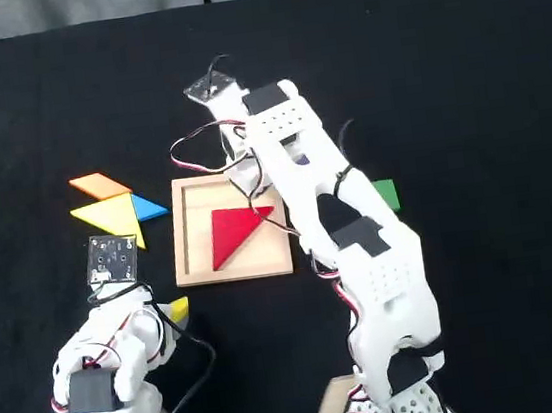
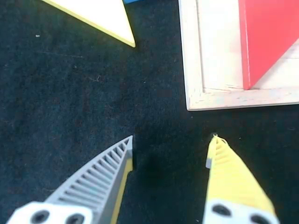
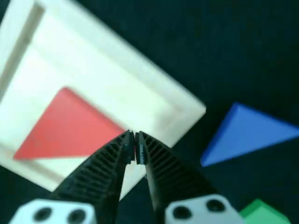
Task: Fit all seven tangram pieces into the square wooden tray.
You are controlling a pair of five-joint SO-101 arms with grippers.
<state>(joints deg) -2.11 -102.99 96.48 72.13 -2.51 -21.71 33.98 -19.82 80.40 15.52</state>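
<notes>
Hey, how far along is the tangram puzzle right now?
Done: only the red triangle lies in the tray. In hand: nothing; left gripper open, right gripper shut. Left outside: orange piece, yellow triangle, blue triangle beside it, second blue triangle, green piece.

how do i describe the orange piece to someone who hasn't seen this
Find the square wooden tray mid-table; three loose pieces cluster just left of it in the high view. The orange piece lies at the cluster's far edge, beyond the yellow triangle and blue triangle, and alone is a slanted four-sided shape.
</notes>
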